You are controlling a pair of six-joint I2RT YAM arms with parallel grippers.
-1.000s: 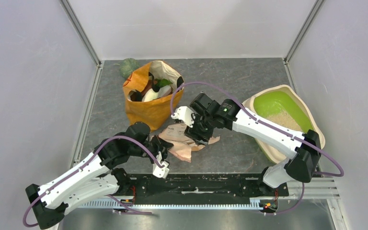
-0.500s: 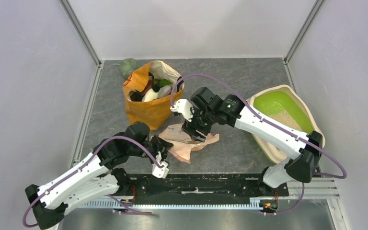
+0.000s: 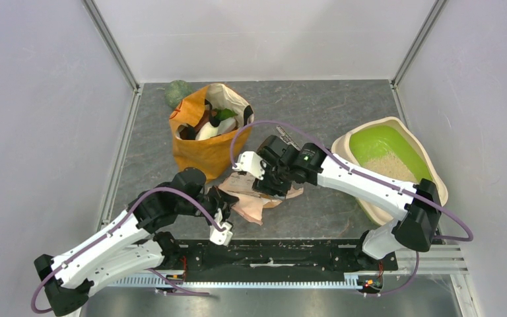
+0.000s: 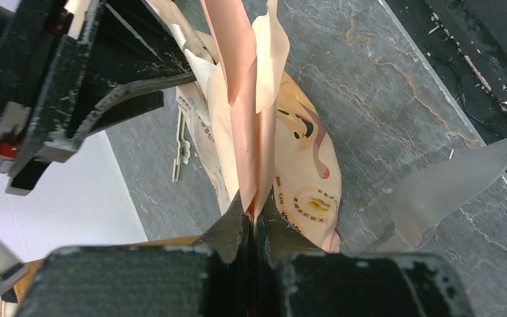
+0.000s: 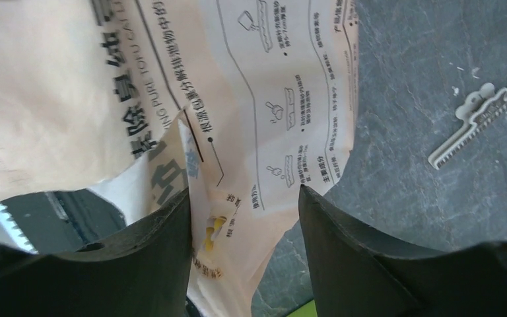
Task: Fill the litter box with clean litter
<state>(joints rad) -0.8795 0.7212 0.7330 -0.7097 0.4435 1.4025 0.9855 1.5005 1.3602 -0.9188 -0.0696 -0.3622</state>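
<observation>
**Left jaws clenched on pouch, right jaws wide over it; litter box at right**

The litter box [image 3: 344, 141] sat at the table's right side, beside the right arm, open and green inside. Pale litter [image 3: 391, 165] lay in one patch inside it.

Left of the box, at table centre, lay one peach paper pouch [image 3: 256, 201], crumpled and partly flat. The left gripper [image 4: 254, 212] was clamped tight on an upright fold of the pouch, with no gap between the fingertips. The right gripper [image 5: 244, 205] hung over the pouch's far end with jaws spread wide, printed paper showing between the two fingers; contact with the paper could not be told.

The print on the pouch, in the right wrist view, was large Chinese characters, the Latin words "PURE TOFU CAT", and a column of small line pictograms with captions too small to read.

One white toothed clip [image 5: 478, 115] lay on the grey table [image 3: 330, 105] just beside the pouch. One clear plastic strip [image 4: 449, 185] showed near the left gripper.

Behind the pouch stood one orange bag [image 3: 201, 148], open and holding white and green items. A green lump [image 3: 177, 92] lay behind it.
</observation>
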